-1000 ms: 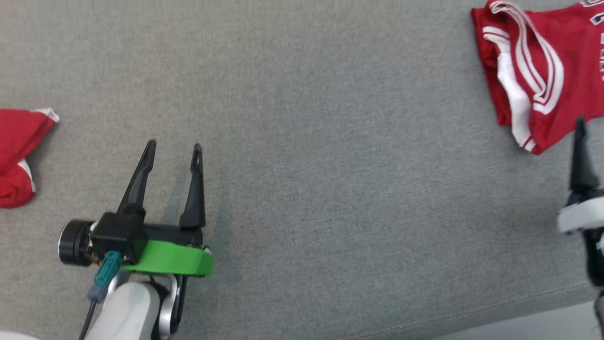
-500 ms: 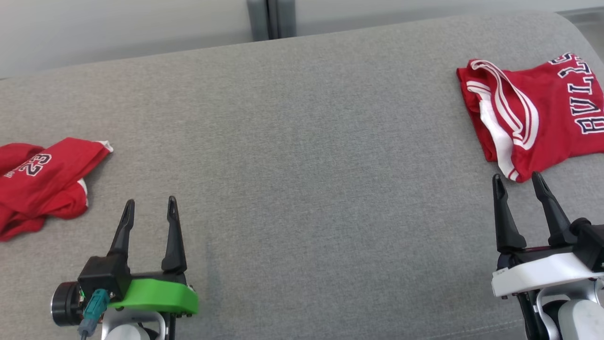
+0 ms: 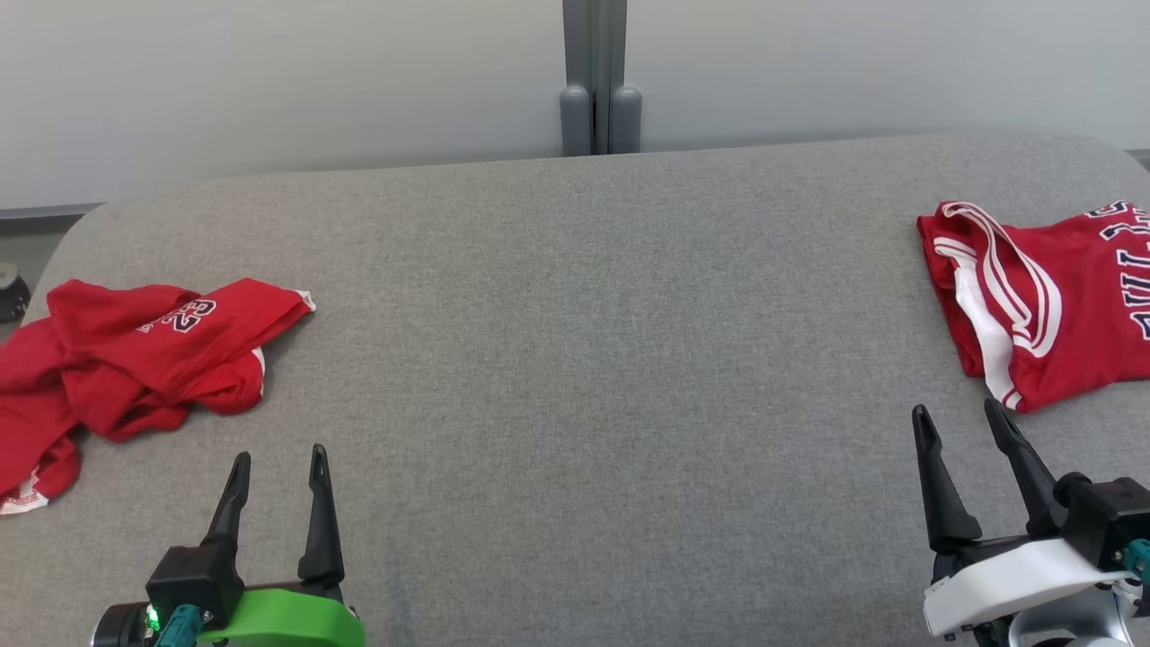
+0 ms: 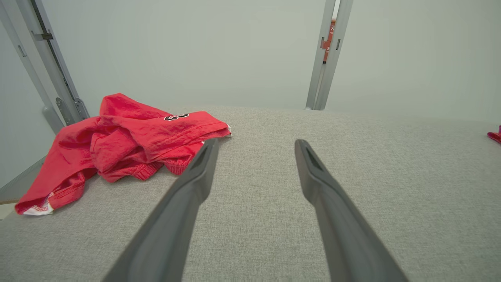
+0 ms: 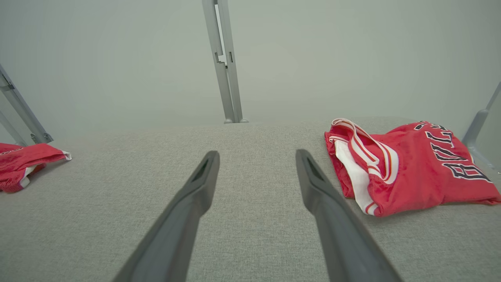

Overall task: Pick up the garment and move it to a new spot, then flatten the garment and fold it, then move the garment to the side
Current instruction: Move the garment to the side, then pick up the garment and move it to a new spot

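Both left gripper point(image 3: 278, 454) and right gripper point(image 3: 956, 410) hover empty, fingers spread. Pick-up seems the step (the folded jersey point(image 3: 1060, 332) looks finished); next, reaching left to the crumpled garment point(image 3: 153, 359).

The right tool point(image 5: 257, 154) gapes empty over grey surface point(image 5: 250, 235); red jersey point(image 5: 415, 172), apparently folded, lies just beside.

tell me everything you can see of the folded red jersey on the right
The folded red jersey is smooth, slightly shiny fabric with white-striped trim along its openings and dark, white-edged letters. It lies folded fairly flat at the right end of the grey fabric surface, resting on it alone; the open right end effector sits near its front corner, apart.
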{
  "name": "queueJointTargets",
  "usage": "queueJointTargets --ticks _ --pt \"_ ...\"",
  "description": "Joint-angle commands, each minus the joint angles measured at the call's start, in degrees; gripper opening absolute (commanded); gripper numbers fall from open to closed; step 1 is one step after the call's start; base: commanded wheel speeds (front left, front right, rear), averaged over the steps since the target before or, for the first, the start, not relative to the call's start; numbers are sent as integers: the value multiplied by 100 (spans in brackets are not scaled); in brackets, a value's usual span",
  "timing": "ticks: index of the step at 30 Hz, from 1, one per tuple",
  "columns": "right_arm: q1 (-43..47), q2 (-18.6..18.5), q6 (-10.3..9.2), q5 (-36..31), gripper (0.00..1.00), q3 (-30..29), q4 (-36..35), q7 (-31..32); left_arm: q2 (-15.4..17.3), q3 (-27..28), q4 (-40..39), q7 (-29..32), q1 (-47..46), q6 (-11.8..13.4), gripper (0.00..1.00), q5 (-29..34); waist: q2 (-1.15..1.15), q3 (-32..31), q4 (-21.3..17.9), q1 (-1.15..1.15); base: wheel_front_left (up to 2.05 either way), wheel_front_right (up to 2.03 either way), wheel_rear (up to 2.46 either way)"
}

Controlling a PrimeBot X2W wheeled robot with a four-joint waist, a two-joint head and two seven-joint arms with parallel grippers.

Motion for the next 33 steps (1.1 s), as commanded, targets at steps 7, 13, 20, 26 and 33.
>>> queueJointTargets --ticks 7,13,20,26,33 --pt "242 31 -4 -50 100 -8 -116 70 11 -35 54 -30 209 -117 100 118 0 -221 0 0 0 0 0" --pt "320 20 -4 -57 100 -35 -168 100 -5 -60 107 -30 226 -148 100 151 0 -284 15 0 0 0 0" --pt "384 17 -4 -35 100 -93 -143 76 -1 -62 155 -29 96 -160 100 177 0 -294 124 0 0 0 0" --pt "377 25 -4 -62 100 34 -273 83 -55 -21 123 -29 -112 -149 100 148 0 -199 676 0 0 0 0" --pt "186 -3 -2 -126 100 280 -551 207 -153 210 102 -29 -348 -125 100 214 0 -32 1717 0 0 0 0"
